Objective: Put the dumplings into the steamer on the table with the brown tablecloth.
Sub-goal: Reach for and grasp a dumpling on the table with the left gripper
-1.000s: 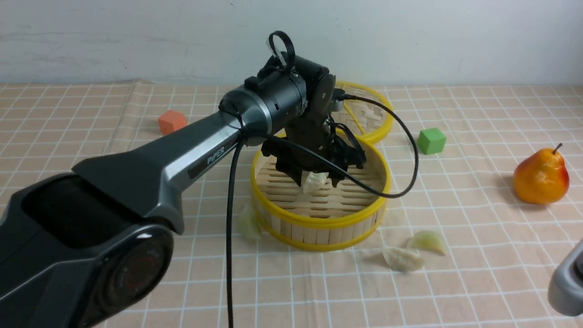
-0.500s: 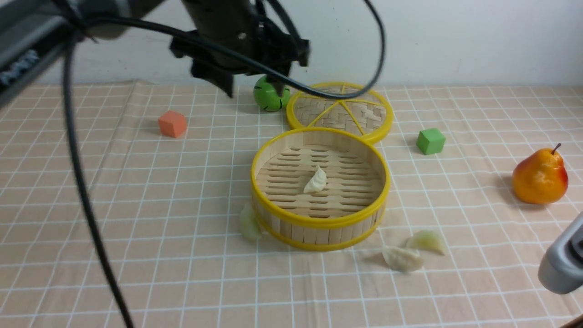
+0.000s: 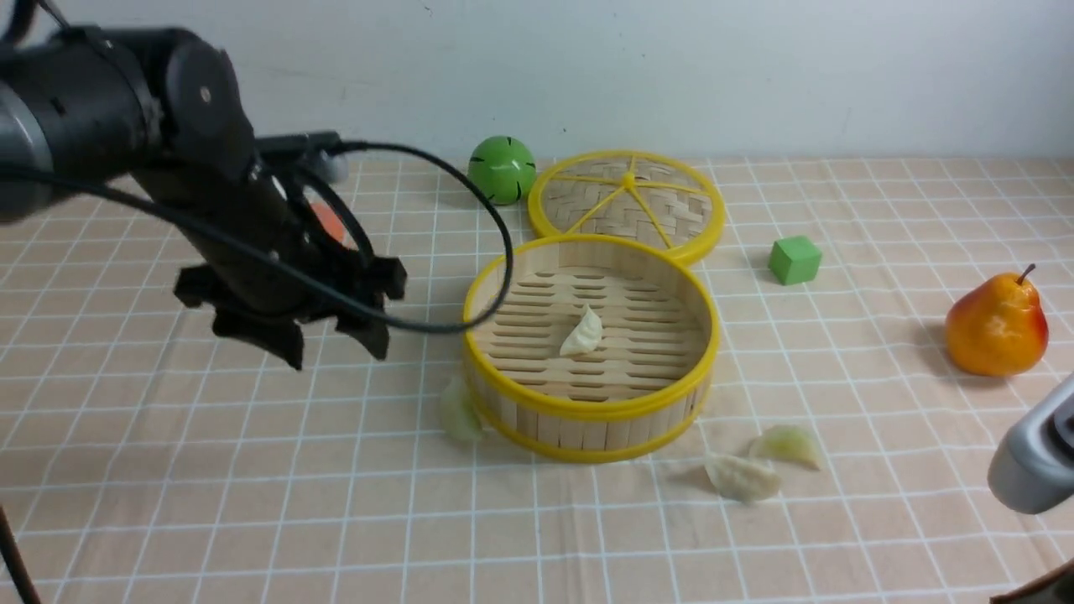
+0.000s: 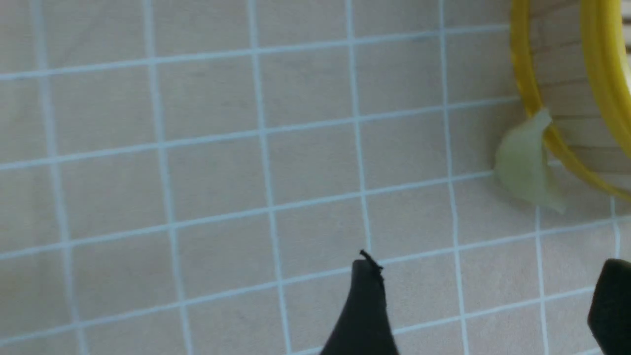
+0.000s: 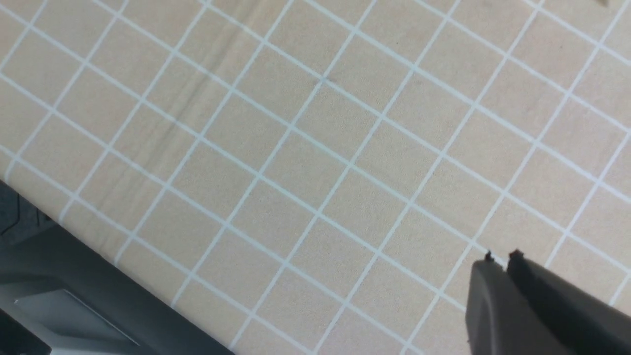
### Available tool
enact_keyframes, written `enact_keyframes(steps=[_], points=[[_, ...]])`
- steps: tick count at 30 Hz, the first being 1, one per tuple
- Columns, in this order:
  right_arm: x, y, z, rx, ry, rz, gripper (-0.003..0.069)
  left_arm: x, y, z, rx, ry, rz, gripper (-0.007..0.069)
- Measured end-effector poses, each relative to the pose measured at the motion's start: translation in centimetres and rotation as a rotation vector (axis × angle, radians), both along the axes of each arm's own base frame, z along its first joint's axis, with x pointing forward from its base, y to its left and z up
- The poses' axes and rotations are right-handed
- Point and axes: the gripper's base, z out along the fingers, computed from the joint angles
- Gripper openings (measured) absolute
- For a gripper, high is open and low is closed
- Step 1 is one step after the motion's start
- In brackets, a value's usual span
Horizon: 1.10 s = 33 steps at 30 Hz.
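While hanging with fingers spread wide over the brown tablecloth (image 3: 252, 470) left of centre, bring the left gripper (image 3: 333, 348) down on the pale green dumpling (image 3: 460, 411) leaning against the outer wall of the steamer (image 3: 587, 408), at the basket's lower left. Probably the step in hand: one creamy dumpling (image 3: 581, 333) on the slats mid-frame, three outside. Approach from the open cloth side, ease one finger between wall and dumpling without shoving the rim, pinch across the short width. Long axis roughly up-down in the front view, hugging the wall's curve, upper tip towards the rim. Lower right of the steamer: a second creamy dumpling (image 3: 742, 476) and a second green dumpling (image 3: 787, 445), close together, long axes near level. Right gripper (image 5: 500, 256) over bare cloth, fingers pressed together on nothing
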Motion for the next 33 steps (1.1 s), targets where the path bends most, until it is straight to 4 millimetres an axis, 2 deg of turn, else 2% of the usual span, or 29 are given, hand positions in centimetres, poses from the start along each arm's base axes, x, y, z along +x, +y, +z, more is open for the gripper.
enact_keyframes(steps=[4, 7, 20, 27, 33], points=[[0.0, 0.0, 0.0, -0.003, 0.004, 0.0, 0.0048, -0.8, -2.3, -2.5, -0.038, -0.036, -0.108, 0.0555], [-0.1, 0.0, 0.0, -0.005, 0.007, 0.0, 0.0051, -0.3, -3.2, -3.4, -0.07, -0.066, -0.108, 0.0555], [-0.3, -0.2, -0.2, -0.021, 0.036, -0.005, 0.0066, 1.9, -3.9, -8.6, -0.071, -0.058, -0.061, 0.0546], [-0.3, -0.2, -0.2, -0.022, 0.039, -0.005, 0.0074, 2.5, -4.0, -9.3, -0.09, -0.088, -0.013, 0.0463], [-0.3, -0.2, -0.2, -0.023, 0.038, -0.005, 0.0076, 3.0, -4.2, -10.1, -0.125, -0.094, 0.032, 0.0334]])
